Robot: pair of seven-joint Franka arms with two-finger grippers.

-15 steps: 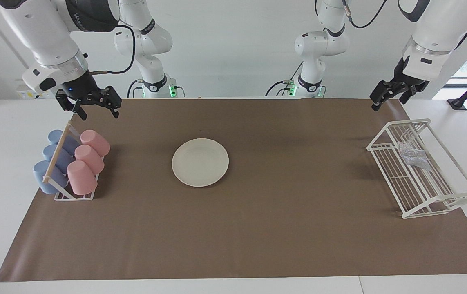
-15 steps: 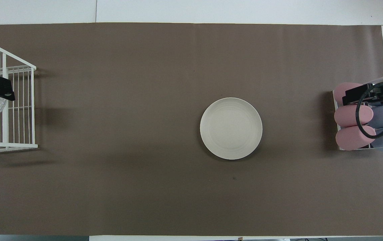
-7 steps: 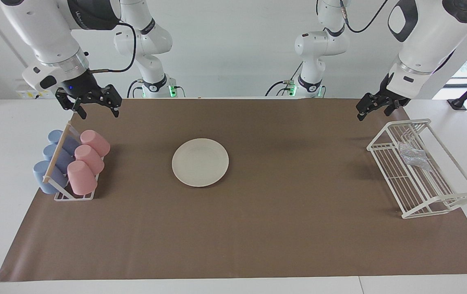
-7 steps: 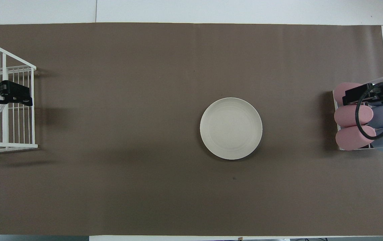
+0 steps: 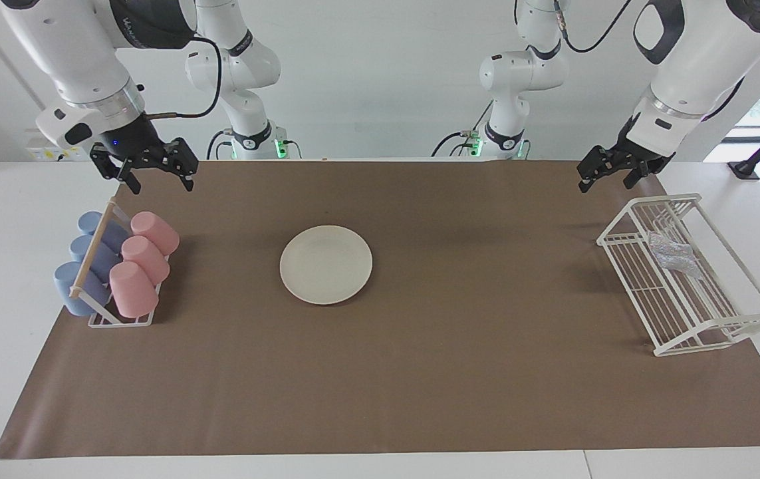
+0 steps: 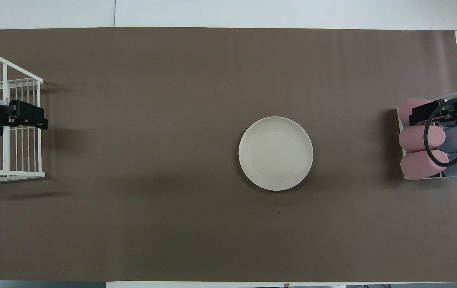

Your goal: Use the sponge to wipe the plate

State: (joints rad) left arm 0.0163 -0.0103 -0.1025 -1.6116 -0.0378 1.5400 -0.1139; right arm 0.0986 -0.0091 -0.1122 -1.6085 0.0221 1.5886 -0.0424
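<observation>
Sponge (image 5: 673,257) in wire rack (image 5: 685,332), hidden overhead by left arm.

White wire dish rack (image 5: 685,313) under left gripper; white holder (image 5: 117,318) of pink plastic cups (image 5: 140,261) and blue cups (image 5: 84,266) below right gripper, on brown paper mat (image 5: 419,372)

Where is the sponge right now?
The sponge lies in the white wire rack at the left arm's end of the table, untouched; in the facing view the left hand is raised, apart from it.
</observation>
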